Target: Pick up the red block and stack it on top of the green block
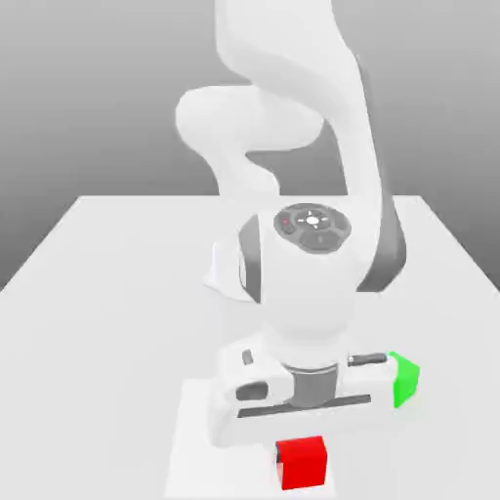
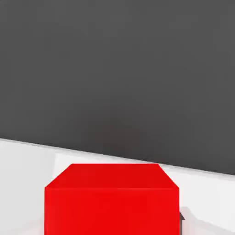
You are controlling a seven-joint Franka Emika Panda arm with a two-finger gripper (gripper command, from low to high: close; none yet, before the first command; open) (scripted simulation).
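Observation:
The red block [image 1: 301, 461] sits on the white table near its front edge, directly under my hand. My gripper [image 1: 299, 441] is down around it; in the hand view the red block [image 2: 111, 202] looms close, and a dark fingertip [image 2: 182, 215] presses against its side. The gripper is shut on the red block, which still rests on the table. The green block [image 1: 404, 379] stands a short way off, towards the exterior view's right and slightly farther back, partly hidden behind the hand's body.
The white table [image 1: 107, 293] stretches wide to the exterior view's left and back. My arm's white links [image 1: 303, 273] rise over the middle of the table. The table's front edge lies close to the red block.

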